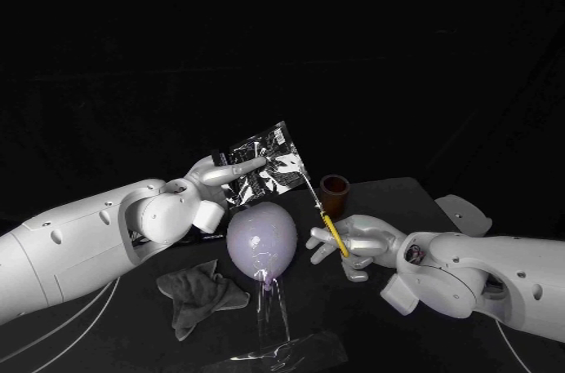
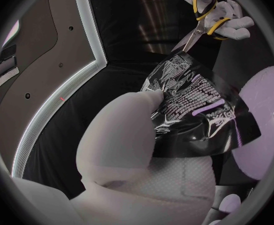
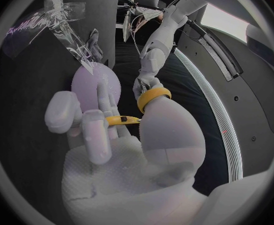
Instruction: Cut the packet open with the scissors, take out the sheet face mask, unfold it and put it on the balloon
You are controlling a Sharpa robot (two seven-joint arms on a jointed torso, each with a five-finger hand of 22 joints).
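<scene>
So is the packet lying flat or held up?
Held up: the left hand grips the packet in the air, near the balloon.

Centre: balloon (image 1: 261, 241) on clear stand (image 1: 280, 353) blocks middle.
Front left: crumpled cloth (image 1: 197, 295).
Back right: brown cup (image 1: 335, 193); bare worktop (image 1: 394, 197) beside it.

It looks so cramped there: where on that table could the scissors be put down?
Bare table lies between the brown cup and the white object at far right. Around the balloon it is crowded: left hand with the packet above, right hand with the scissors beside, grey cloth close by.
</scene>
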